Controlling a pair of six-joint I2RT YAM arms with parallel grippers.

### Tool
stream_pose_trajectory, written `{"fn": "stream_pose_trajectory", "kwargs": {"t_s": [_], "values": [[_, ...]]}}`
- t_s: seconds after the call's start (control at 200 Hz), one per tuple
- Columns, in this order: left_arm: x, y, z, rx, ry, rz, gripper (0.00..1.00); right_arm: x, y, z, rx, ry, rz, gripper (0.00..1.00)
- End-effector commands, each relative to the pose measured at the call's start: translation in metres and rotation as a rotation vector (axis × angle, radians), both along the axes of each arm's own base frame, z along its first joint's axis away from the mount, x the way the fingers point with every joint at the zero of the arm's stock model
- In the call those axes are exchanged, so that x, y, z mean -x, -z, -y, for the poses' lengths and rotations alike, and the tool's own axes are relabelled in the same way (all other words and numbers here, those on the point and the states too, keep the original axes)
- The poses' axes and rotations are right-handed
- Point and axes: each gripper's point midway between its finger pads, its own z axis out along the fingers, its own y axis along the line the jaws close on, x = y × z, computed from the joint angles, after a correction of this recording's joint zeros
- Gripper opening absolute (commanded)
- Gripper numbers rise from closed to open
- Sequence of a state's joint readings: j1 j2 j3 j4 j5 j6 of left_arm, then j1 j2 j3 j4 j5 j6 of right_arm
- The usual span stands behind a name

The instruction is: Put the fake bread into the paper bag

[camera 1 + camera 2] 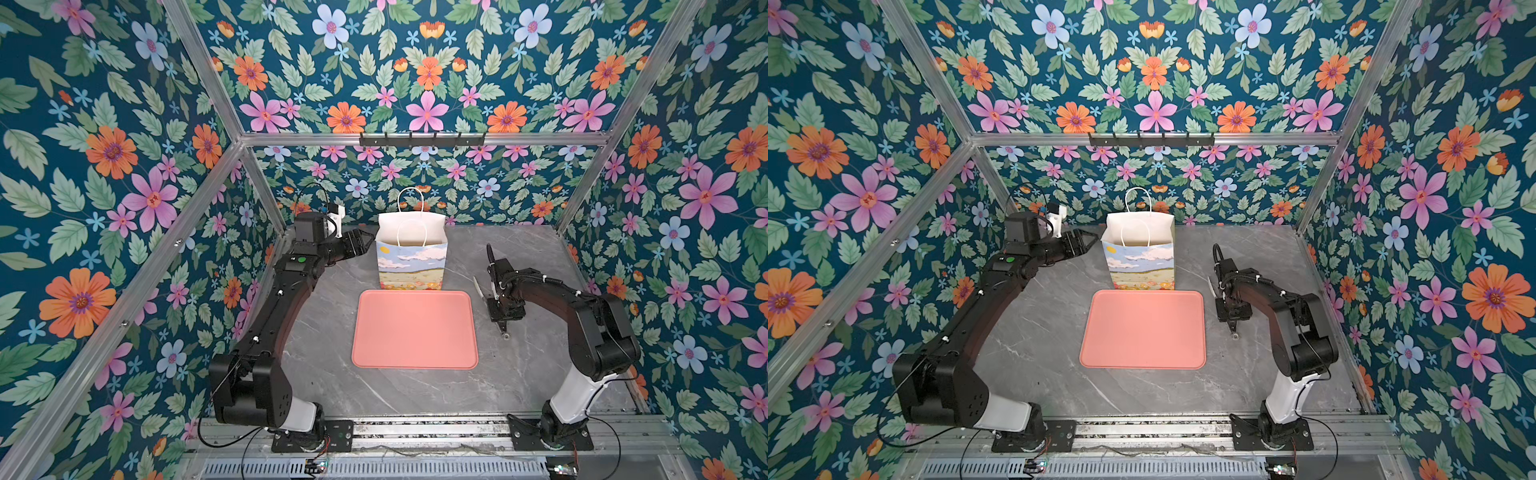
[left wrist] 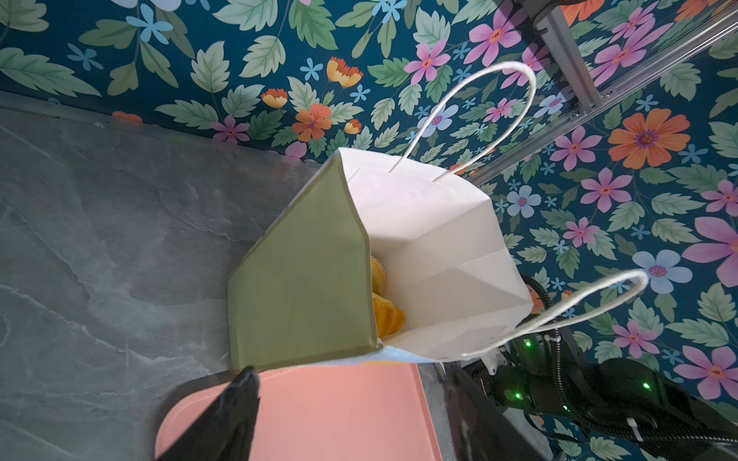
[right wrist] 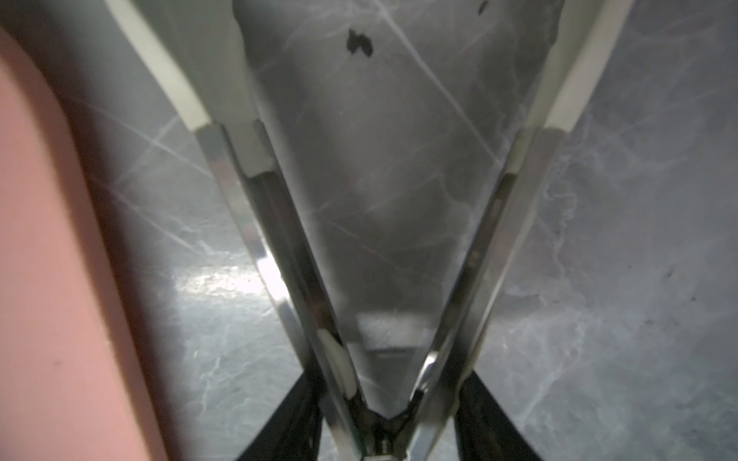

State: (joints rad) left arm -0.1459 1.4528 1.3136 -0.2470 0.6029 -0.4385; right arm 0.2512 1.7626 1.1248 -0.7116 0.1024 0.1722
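Observation:
The paper bag (image 1: 411,262) (image 1: 1142,262) stands upright and open at the back of the table in both top views. In the left wrist view golden-yellow fake bread (image 2: 386,317) lies inside the paper bag (image 2: 431,239), mostly hidden by its green side wall. My left gripper (image 1: 360,241) (image 1: 1086,241) (image 2: 351,373) hovers beside the bag's left side, open and holding nothing. To the right of the tray, low over the table, my right gripper (image 1: 496,303) (image 1: 1225,305) is shut on metal tongs (image 3: 279,223). The tongs' white-tipped arms are spread with nothing between them.
A pink tray (image 1: 415,332) (image 1: 1142,332) lies bare in front of the bag, with its edge (image 3: 40,239) next to the tongs. The grey marble table (image 1: 324,374) carries everything. Floral walls and aluminium posts close it in on three sides.

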Motion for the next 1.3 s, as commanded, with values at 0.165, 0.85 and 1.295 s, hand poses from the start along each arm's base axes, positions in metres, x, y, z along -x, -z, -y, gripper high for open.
{"fn": "stream_pose_trajectory", "kwargs": {"t_s": [0.165,0.85,1.295], "values": [[-0.001,-0.007,-0.003,-0.012,-0.009,0.026,0.74,-0.001,-0.01,-0.002,-0.022,0.014,0.028,0.55],[0.001,-0.025,-0.008,-0.004,-0.034,0.074,0.74,-0.014,-0.044,-0.009,-0.072,0.005,0.127,0.62],[-0.004,-0.013,-0.015,-0.025,-0.07,0.095,0.75,-0.035,-0.104,-0.013,-0.117,-0.012,0.358,0.62]]}}
